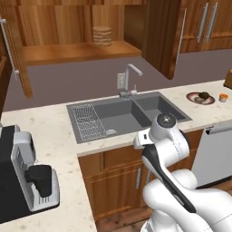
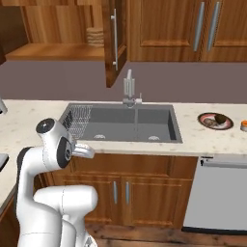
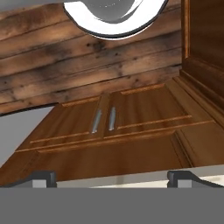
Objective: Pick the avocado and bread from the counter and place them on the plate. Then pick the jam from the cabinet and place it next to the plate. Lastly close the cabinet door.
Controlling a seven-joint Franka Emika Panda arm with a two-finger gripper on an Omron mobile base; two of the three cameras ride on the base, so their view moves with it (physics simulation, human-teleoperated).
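Toward the right end of the counter [image 2: 202, 140], past the sink [image 2: 120, 123], sits the plate [image 2: 214, 120] with its red and black rim. On it lie the bread [image 2: 210, 122], a brown lumpy piece, and the avocado [image 2: 221, 118], a dark ball just beside it; whether the two touch cannot be told at this size. Just beside the plate on its right, nearer the counter's right edge, stands a small orange-topped jar [image 1: 223, 97], apart from the rim; any label on it is too small to read.

Above the counter's left part the cabinet [image 1: 68, 41] stands open, its cabinet door [image 2: 115, 38] swung outward with the long silver bar handle facing the room. On the cabinet shelf rests a tan ribbed stack [image 1: 102, 35]. A faucet [image 1: 129, 81] rises behind the sink, and a wire rack [image 1: 88, 120] lies in the left basin. At the left edge of the counter stands a black and silver coffee machine [image 1: 27, 176]; no writing can be read on it.

The pincer [image 3: 112, 176] is spread wide with nothing between its fingertips [image 3: 41, 177], pointing at the lower wood doors [image 3: 109, 127] under the counter. The arm [image 1: 167, 140] is folded low in front of the sink.
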